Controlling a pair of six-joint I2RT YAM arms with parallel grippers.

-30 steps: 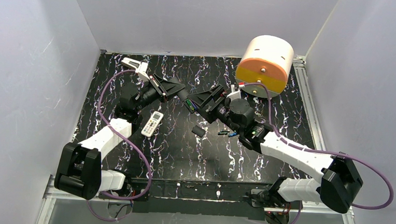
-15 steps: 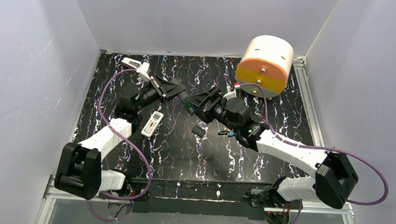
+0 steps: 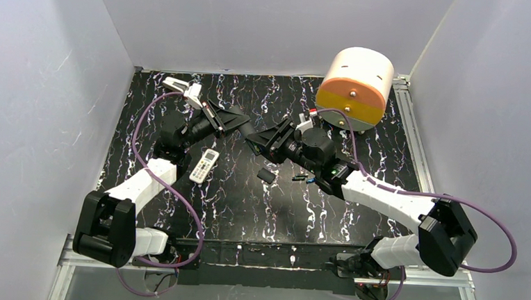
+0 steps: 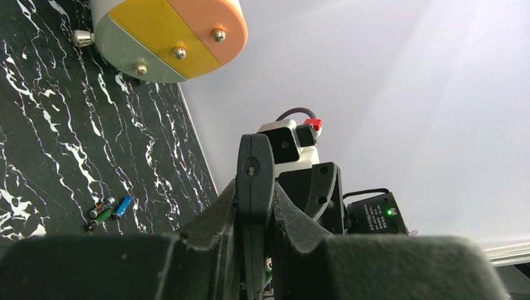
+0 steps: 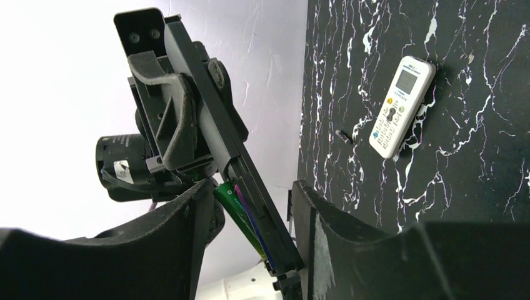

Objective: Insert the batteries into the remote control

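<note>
- Your left gripper [image 4: 253,164] has its fingers closed on a slim black remote control with a green battery [image 5: 234,203] in its open compartment, raised above the middle of the worktop [image 3: 245,211].
- Your right gripper [image 5: 251,194] meets it tip to tip. Its jaws stand apart, one on each side of that battery and of the black remote it sits in, with only narrow gaps.
- Another remote control [image 3: 204,166] lies flat and face up on the worktop beside your left forearm, well apart from both grippers. It is a slim white plastic bar with a grey screen and small buttons.
- A tiny dark bit [image 5: 342,136] lies just beside the white remote.
- The loose batteries [image 3: 304,178], thin green and blue cylinders, lie in a small cluster under your right wrist.
- A small black block [image 3: 266,176] sits near them, below the meeting grippers.
- A big round drum [image 3: 356,82], white-sided with an orange and yellow face and metal studs, stands at the far right corner.
- The worktop is glossy black with white veins; plain white walls close it in.
</note>
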